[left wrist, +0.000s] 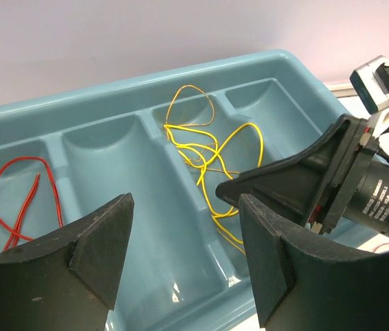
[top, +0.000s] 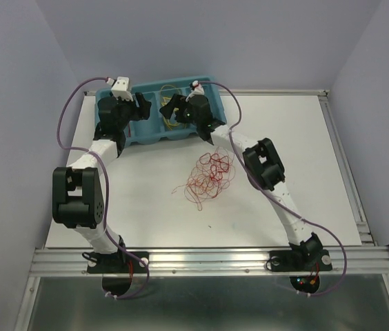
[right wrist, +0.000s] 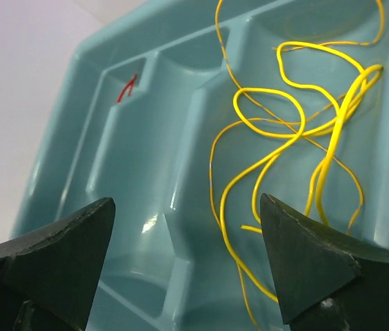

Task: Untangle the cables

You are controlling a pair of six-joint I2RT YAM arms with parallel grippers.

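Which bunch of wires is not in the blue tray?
The red and orange tangle on the table; the yellow wires and a red wire lie inside the tray.

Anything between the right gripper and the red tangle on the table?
Nothing visible does. The right gripper is open over the teal tray; the red tangle lies on the table just in front of the tray, with only white tabletop between.

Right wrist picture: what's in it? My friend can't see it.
Yellow wires lie looped in a teal tray, framed by the dark fingers of the open right gripper. A bit of red wire shows in another compartment.
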